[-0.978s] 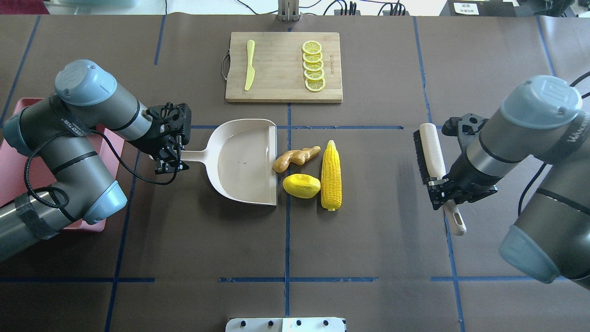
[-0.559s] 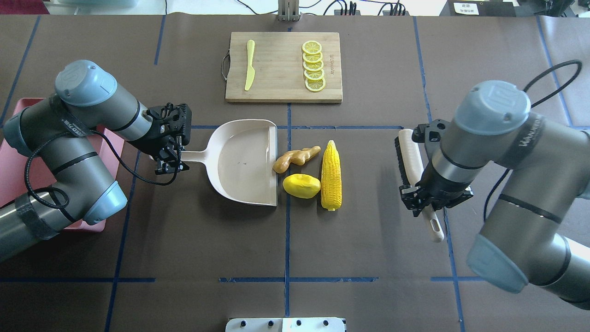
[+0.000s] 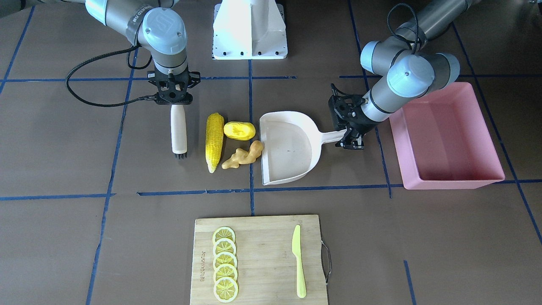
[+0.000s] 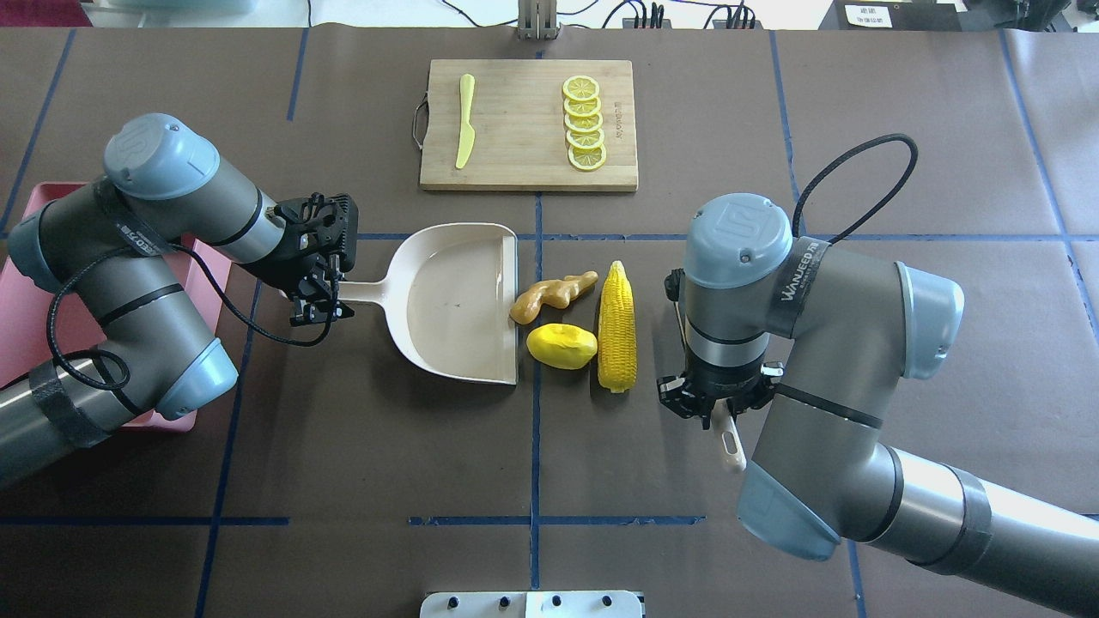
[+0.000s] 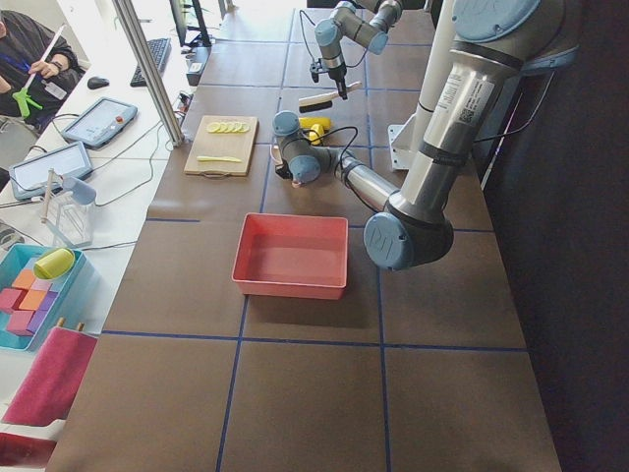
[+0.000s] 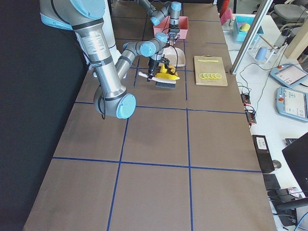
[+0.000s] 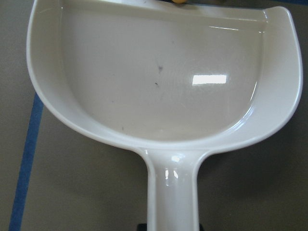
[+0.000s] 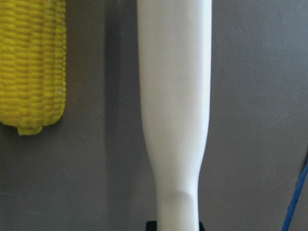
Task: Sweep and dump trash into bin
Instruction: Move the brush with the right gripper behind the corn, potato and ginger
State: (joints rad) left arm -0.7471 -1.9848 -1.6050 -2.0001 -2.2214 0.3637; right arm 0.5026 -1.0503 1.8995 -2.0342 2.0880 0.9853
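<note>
- Your left gripper (image 4: 330, 300) is clamped on the handle of the beige dustpan (image 4: 455, 300). The pan lies flat on the table with its open lip facing away from the gripper.
- The left wrist view shows the inside of the pan (image 7: 159, 72) bare apart from a few dark specks.
- Your right gripper (image 3: 173, 99) points down and is closed on the handle of the brush (image 3: 178, 129). The brush runs out level from the fingers, with its dark bristles showing at the far end.
- You cannot tell from these views whether the bristles touch the table.
- The corn cob (image 4: 617, 326) lies just beside the brush on the dustpan side, parallel to it and not touching it in the right wrist view.
- The oval fruit piece (image 4: 561, 345) sits against the corn, between it and the pan's lip.
- The ginger root (image 4: 549, 296) lies slantwise, its thick end at the lip and its thin end towards the corn.
- The pink bin (image 3: 444, 140) stands behind your left gripper, on the handle side of the pan, well away from the trash.
- Beyond the pan's side wall, the cutting board (image 4: 524, 129) carries the lemon slices (image 4: 584, 123) and the green knife (image 4: 464, 120).
</note>
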